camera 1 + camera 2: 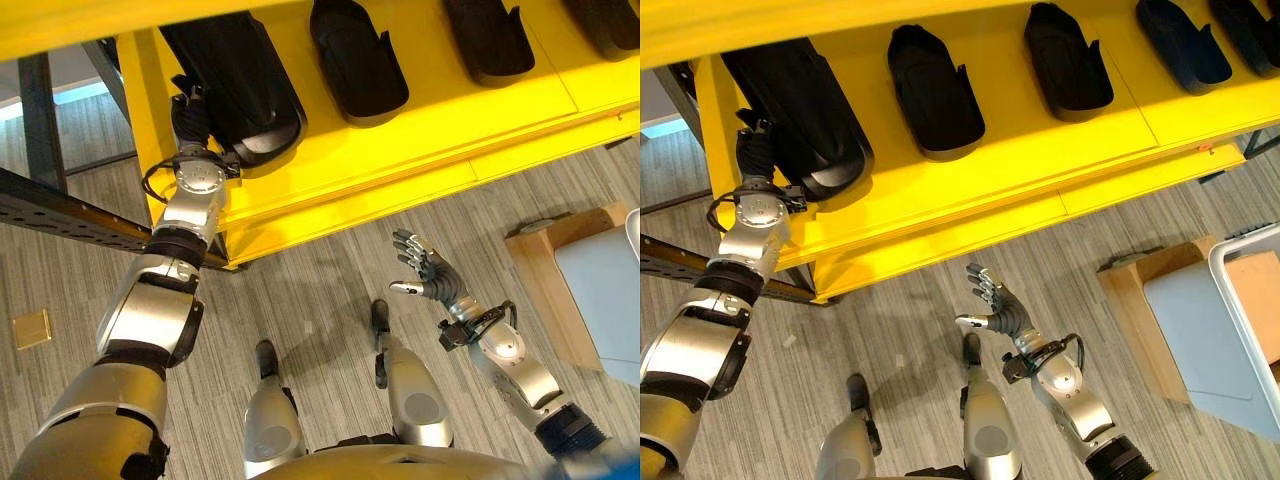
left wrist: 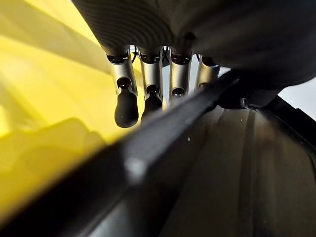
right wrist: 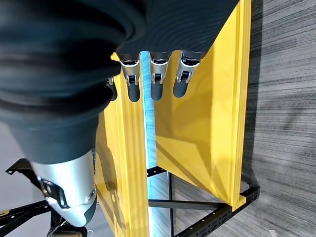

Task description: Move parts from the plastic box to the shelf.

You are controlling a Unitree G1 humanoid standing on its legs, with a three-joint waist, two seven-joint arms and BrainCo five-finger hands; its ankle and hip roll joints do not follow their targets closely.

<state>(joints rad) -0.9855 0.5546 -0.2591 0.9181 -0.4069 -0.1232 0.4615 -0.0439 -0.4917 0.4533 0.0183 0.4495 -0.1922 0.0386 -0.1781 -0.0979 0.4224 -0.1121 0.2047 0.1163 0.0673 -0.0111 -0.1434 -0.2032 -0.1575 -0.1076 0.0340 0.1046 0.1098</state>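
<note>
**Left hand at a part on the yellow shelf, right hand free over the floor**

We see the yellow shelf running across the head views, with a row of black moulded parts lying on it. The leftmost black part sits at the shelf's left end, and the left hand is right against its near edge. In the left wrist view the fingers hang fairly straight along the part's dark rim (whether the thumb grips underneath, we cannot tell). Four more parts lie further right: a second part, a third part, a fourth part and a fifth part, each apart from its neighbour.

The right hand is held low over the grey plank floor, well clear of the shelf, fingers spread and relaxed, holding nothing.

At the right edge stands a wooden stand, and on it the pale plastic box, its contents hidden from us.
</note>
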